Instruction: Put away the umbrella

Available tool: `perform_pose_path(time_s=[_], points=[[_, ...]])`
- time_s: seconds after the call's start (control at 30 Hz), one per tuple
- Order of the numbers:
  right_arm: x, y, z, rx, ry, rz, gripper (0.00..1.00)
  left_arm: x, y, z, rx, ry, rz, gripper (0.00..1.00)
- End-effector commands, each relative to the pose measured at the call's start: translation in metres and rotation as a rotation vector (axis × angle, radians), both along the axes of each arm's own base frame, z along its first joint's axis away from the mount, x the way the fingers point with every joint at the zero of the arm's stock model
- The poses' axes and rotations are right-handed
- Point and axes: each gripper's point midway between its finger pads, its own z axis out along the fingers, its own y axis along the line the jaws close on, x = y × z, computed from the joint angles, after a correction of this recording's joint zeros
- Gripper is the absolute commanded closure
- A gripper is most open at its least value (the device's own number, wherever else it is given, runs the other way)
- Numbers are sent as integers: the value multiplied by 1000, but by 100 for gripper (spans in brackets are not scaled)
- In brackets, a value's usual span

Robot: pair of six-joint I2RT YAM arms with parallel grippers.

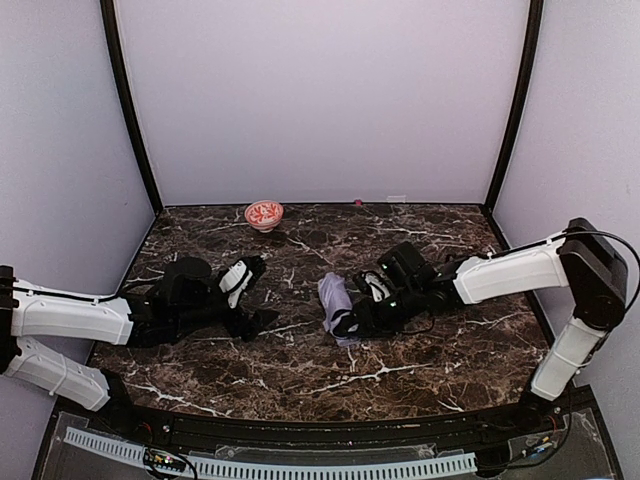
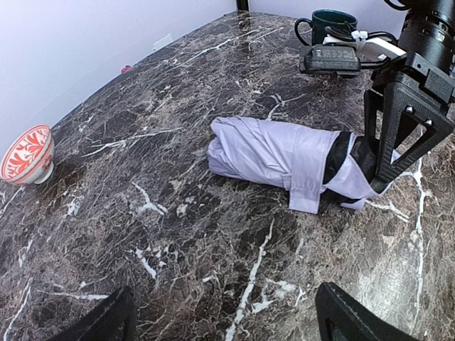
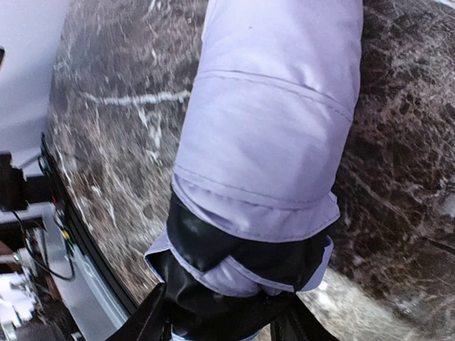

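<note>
no text, label, brand, number or sign can be read in any view

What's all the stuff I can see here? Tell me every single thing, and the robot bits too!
umbrella: one, pale lavender with a black end, folded, lying mid-table
bowl: one, red and white pattern, back of the table, left of centre
mug: one, dark green, beyond the right arm in the left wrist view
small pink thing: one, at the foot of the back wall; too small to tell what it is
table: one, dark marble with white veins
left gripper: one, black, open, left of the umbrella and apart from it
right gripper: one, black, closed on the umbrella's black end
</note>
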Motion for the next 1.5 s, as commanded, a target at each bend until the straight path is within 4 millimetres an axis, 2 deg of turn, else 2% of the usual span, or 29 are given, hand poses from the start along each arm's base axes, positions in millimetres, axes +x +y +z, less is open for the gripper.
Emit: perform_pose_path(time_s=[0.0, 0.2, 0.3, 0.4, 0.43, 0.47, 0.5, 0.53, 0.6, 0.67, 0.73, 0.8, 0.87, 0.97, 1.03, 1.07, 1.13, 1.2, 1.3, 1.37, 1.47], points=[[29, 49, 36, 253, -71, -138, 51, 3, -3, 17, -14, -37, -1, 11], [37, 78, 28, 257, -83, -138, 51, 2, -1, 19, -15, -46, 1, 11], [41, 72, 33, 221, -126, -146, 50, 2, 2, 19, -9, -50, 10, 11], [44, 60, 49, 167, -210, -135, 45, 1, 4, 20, -15, -59, 17, 11], [44, 55, 56, 146, -247, -109, 41, 2, 5, 20, -19, -63, 21, 10], [43, 50, 65, 125, -280, -87, 31, 3, 5, 21, -20, -66, 28, 10], [42, 46, 74, 109, -318, -62, 10, 4, 6, 21, -20, -65, 37, 10], [40, 40, 84, 92, -356, -35, 2, 5, 7, 20, -18, -64, 49, 10], [42, 23, 111, 68, -448, -5, 1, 10, 9, 21, -12, -59, 80, 9], [54, -4, 131, 22, -545, -37, 1, 16, 11, 23, -7, -54, 111, 7], [71, -40, 160, 11, -648, -113, 1, 22, 12, 25, -5, -51, 143, 6], [90, -78, 181, -6, -746, -198, 1, 33, 20, 33, -19, -59, 205, 3], [109, -121, 199, -27, -843, -302, 1, 48, 35, 42, -53, -58, 286, 2], [135, -190, 215, -45, -946, -453, 1, 74, 73, 51, -119, -46, 441, 1], [149, -237, 216, -73, -969, -558, 1, 89, 102, 58, -151, -62, 536, 1], [158, -270, 213, -97, -960, -637, 1, 95, 116, 61, -167, -72, 582, 1], [165, -308, 211, -80, -932, -728, 1, 105, 151, 64, -198, -86, 699, 1], [168, -337, 207, -77, -907, -814, 1, 110, 187, 64, -220, -98, 821, 1], [168, -374, 200, -163, -923, -964, 1, 108, 236, 61, -254, -147, 984, 1], [163, -395, 194, -238, -962, -1065, 1, 104, 257, 61, -281, -208, 1046, 1], [152, -419, 178, -336, -1013, -1167, 1, 100, 277, 56, -242, -296, 1105, 1]])
